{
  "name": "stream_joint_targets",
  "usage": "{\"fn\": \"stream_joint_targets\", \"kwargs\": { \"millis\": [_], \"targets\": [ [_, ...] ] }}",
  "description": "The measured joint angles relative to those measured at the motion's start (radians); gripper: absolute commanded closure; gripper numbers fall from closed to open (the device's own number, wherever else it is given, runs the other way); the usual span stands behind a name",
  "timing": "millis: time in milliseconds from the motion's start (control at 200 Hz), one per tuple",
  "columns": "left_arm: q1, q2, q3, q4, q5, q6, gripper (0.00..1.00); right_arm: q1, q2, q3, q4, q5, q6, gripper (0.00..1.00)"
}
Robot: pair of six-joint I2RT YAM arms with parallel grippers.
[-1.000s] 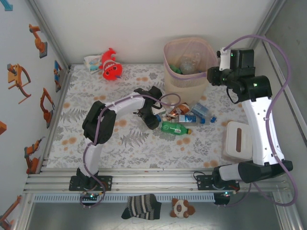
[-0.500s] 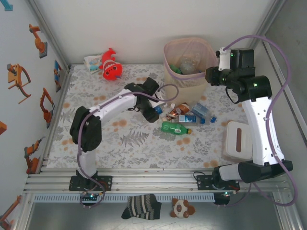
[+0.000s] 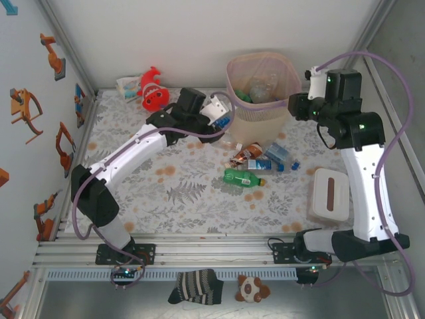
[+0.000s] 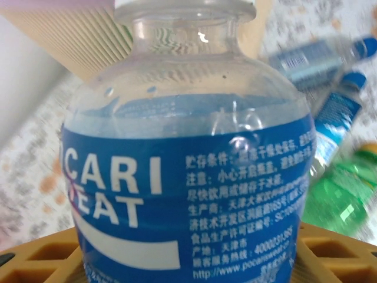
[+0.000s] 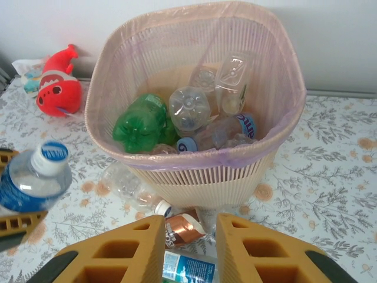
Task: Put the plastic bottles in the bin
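My left gripper [image 3: 218, 114] is shut on a clear bottle with a blue Pocari Sweat label [image 4: 188, 194], held raised just left of the bin [image 3: 230, 85]. That bottle [image 5: 32, 180] points cap-up toward the beige-pink bin wall [image 5: 206, 183]. Inside the bin lie a green bottle [image 5: 141, 121] and several clear ones [image 5: 188, 106]. On the table in front of the bin lie a green bottle [image 3: 242, 177], a brown-labelled one [image 3: 247, 153], a blue-labelled one [image 3: 275, 154] and a clear one [image 5: 126, 186]. My right gripper [image 5: 188, 236] hovers open and empty at the bin's right side.
A red fish plush [image 3: 154, 93] lies at the back left near the wall. A white box [image 3: 329, 196] sits at the table's right. A striped sock [image 3: 196, 286] and a small plush toy [image 3: 252, 289] lie below the front rail.
My left arm has lifted the blue-labelled bottle out of the pile and carried it back toward the bin's left side. The right arm has barely shifted.
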Motion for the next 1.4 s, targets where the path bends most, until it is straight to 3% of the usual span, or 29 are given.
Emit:
{"fn": "stream_joint_targets", "kwargs": {
  "millis": [330,546,751,1197,1402],
  "targets": [
    [0.024,0.035,0.050,0.321,-0.012,0.088,0.44,0.000,-0.024,0.004,0.001,0.001,0.001,0.71],
    [0.023,0.151,0.201,0.496,-0.026,0.180,0.45,0.000,-0.034,0.017,0.000,0.004,0.004,0.72],
    [0.024,0.328,0.435,0.562,-0.020,0.263,0.46,0.000,-0.042,0.024,0.000,0.005,0.004,0.71],
    [0.039,0.647,0.698,0.732,-0.018,0.280,0.45,0.000,-0.058,0.024,0.001,0.016,0.004,0.72],
    [0.023,0.726,0.747,0.743,-0.042,0.282,0.34,0.000,-0.060,0.021,0.001,0.016,0.004,0.71]
  ]
}}
